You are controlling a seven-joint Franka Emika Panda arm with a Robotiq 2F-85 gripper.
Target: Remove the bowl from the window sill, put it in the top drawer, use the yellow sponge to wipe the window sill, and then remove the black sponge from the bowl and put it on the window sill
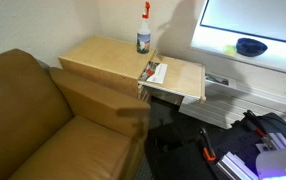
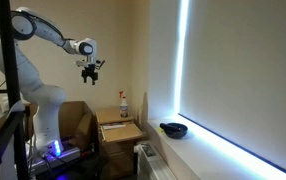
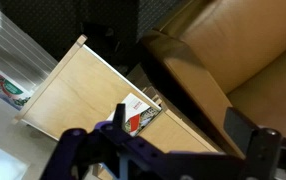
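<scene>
Hovering high above the light-wood cabinet (image 1: 98, 55), the gripper (image 2: 91, 72) has its dark fingers spread wide with nothing between them. The round dark-blue bowl (image 1: 251, 46) sits on the smooth white window sill (image 1: 279, 60), toward the end nearest the cabinet, and the small yellow sponge (image 1: 229, 49) lies just beside it. The shallow, flat top drawer (image 1: 183, 78) stands pulled out.

One bowl (image 1: 251, 46) is sitting on the window sill (image 1: 278, 58), one yellow sponge (image 1: 229, 50) lying beside it. One spray bottle (image 1: 144, 35) is standing on the single wooden cabinet (image 1: 98, 58). One top drawer (image 1: 183, 82) is hanging open, holding one printed card (image 1: 156, 72). One brown armchair (image 1: 43, 120) is showing; one pincer (image 2: 91, 68) is hanging in the air.
</scene>
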